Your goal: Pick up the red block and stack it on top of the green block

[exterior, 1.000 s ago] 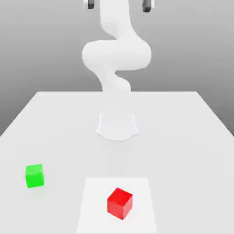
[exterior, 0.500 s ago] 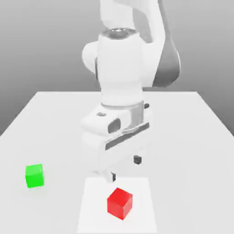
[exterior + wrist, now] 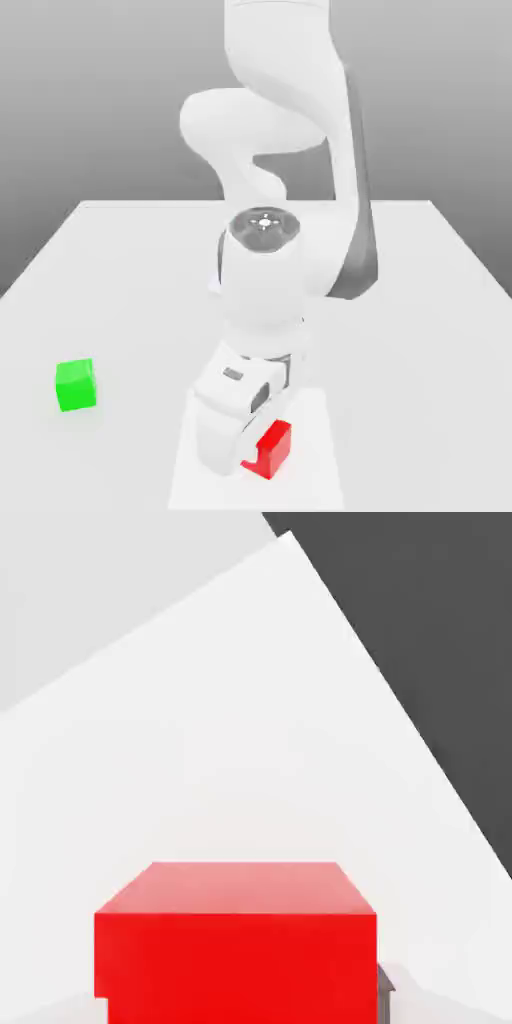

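White table (image 3: 420,300) under a plain grey backdrop, with a lighter square patch (image 3: 315,470) near the front edge in the exterior view.

Arm (image 3: 275,270) bent forward and down over that patch, hand pointing at the tabletop.

Red block (image 3: 270,448) sits on the patch, partly hidden behind the white hand. In the hand view the red block (image 3: 236,942) fills the near field, its top face and one side visible, with a dark finger (image 3: 386,997) touching its edge.

Gripper (image 3: 255,462) is down at the block; its hand covers the block's side toward the exterior view's left. Whether the fingers are clamped on the block or merely flanking it cannot be told from these views. The block looks to be resting on the patch.

Green block (image 3: 75,385) stands alone on the table toward the exterior view's left, well apart from the red block and the gripper, nothing on top of it.
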Robot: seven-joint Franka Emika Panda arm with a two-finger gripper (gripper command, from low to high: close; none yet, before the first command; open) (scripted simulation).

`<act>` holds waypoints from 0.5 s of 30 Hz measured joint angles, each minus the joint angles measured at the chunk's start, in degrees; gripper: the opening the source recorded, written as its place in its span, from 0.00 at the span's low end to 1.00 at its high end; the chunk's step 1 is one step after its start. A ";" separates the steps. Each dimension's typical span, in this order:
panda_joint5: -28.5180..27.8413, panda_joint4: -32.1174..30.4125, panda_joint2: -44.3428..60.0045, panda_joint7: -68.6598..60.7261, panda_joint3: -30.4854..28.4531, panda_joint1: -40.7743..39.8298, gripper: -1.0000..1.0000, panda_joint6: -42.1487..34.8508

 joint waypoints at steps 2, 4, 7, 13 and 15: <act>-1.99 -0.57 -3.62 1.47 -1.11 0.69 0.00 -2.98; -4.01 -1.22 -7.62 2.97 -1.89 1.03 0.00 -6.31; -6.40 -2.36 -11.63 5.35 -6.00 -2.85 0.00 -8.94; -10.33 -4.87 -17.30 10.06 -13.33 -18.18 0.00 -11.69; -11.15 -5.73 -18.92 11.29 -15.38 -22.74 0.00 -12.48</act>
